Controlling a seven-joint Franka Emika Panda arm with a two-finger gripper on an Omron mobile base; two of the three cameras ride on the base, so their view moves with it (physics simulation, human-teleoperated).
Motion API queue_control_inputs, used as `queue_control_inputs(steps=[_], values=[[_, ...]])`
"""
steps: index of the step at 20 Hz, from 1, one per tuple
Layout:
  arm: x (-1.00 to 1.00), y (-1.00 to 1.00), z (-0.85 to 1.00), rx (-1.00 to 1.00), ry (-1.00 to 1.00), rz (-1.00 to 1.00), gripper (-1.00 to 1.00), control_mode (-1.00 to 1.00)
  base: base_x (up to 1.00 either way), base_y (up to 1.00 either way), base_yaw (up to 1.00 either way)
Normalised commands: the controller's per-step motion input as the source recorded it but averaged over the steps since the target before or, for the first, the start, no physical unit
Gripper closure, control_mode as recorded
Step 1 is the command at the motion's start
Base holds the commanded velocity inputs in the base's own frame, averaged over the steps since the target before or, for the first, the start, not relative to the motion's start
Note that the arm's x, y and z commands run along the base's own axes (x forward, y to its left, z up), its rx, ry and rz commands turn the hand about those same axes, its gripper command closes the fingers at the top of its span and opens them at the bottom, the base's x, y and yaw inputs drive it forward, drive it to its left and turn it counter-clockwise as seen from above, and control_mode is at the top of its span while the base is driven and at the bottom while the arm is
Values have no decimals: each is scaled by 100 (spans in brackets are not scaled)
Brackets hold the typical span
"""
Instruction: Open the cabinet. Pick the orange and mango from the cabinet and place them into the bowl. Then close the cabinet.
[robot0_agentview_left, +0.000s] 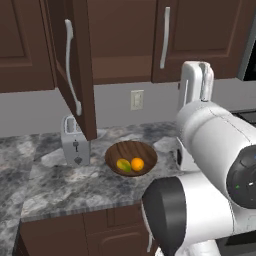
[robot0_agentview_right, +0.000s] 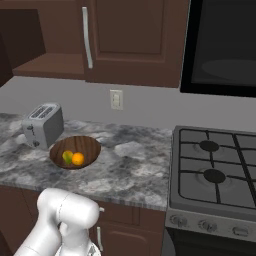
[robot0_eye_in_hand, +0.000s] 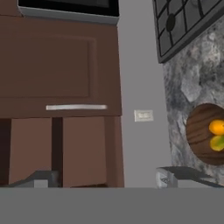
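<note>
The gripper (robot0_eye_in_hand: 109, 177) is seen in the hand view with its two finger tips (robot0_eye_in_hand: 41, 178) set wide apart and nothing between them; it is released and holds no object. Directly ahead of the gripper in that rolled view lies the cabinet (robot0_eye_in_hand: 61, 70), whose closed door is shown with its silver bar handle (robot0_eye_in_hand: 76, 107) lying crosswise in the picture, just beyond the gap between the finger tips. The left door (robot0_agentview_left: 75, 65) of the cabinet is shown swung outward in the left base view, with its long handle (robot0_agentview_left: 71, 70) facing the camera, while the right door (robot0_agentview_left: 200, 35) is shut.

The bowl (robot0_agentview_left: 131, 148) is set on the grey marbled desk (robot0_agentview_left: 55, 185), well apart from the gripper; in the hand view the bowl (robot0_eye_in_hand: 199, 131) appears off to the right of the finger tips, at the picture's edge. Inside it the orange (robot0_agentview_left: 137, 163) and the mango (robot0_agentview_left: 123, 165) are seen lying side by side and touching; in the hand view the orange (robot0_eye_in_hand: 216, 127) and the mango (robot0_eye_in_hand: 217, 142) are partly cut by the frame.

A silver toaster (robot0_agentview_left: 75, 142) stands just beside the bowl, below the open door. A wall socket (robot0_agentview_right: 116, 99) is mounted above the desk, and a gas hob (robot0_agentview_right: 215, 170) adjoins the desk on the side away from the toaster.
</note>
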Motion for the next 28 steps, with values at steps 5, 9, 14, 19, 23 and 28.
queue_control_inputs(steps=[5, 9, 14, 19, 23, 28], values=[[-10, 61, -11, -5, -10, 0, -100, -100, 0, 0, 0], [-2, 56, -13, -4, -7, 0, -100, -100, 0, 0, 0], [0, 52, -18, -2, -3, 0, -100, -100, 0, 0, 0], [0, 61, -23, -4, -5, 0, -100, -100, 0, 0, 0], [2, 62, -23, -3, -3, 0, -100, -100, 0, 0, 0], [30, 57, -19, 0, -2, 0, -100, -100, 0, 0, 0]])
